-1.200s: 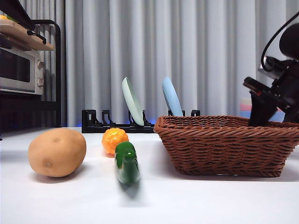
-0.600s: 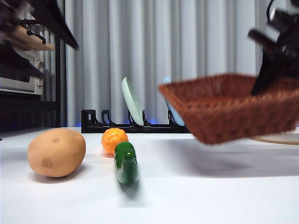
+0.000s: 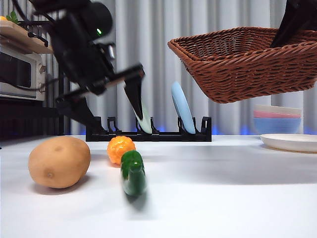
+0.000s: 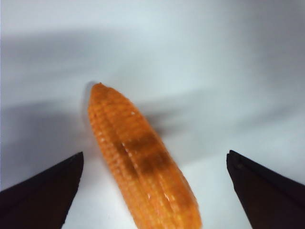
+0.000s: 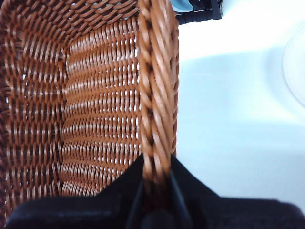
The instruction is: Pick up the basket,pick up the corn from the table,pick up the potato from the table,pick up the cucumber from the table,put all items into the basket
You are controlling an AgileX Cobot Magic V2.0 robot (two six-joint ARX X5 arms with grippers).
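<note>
We are seeing the potato (image 3: 59,161) lying leftmost; our left gripper (image 3: 106,101) is hanging wide-jawed above the corn (image 3: 121,148), cucumber (image 3: 133,172) just beside; our right gripper (image 5: 155,188) is pinching the basket (image 3: 247,62) rim, airborne.

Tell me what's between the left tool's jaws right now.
The corn lies on the table between the open jaws of the left tool, touching neither. The left wrist view shows it.
</note>
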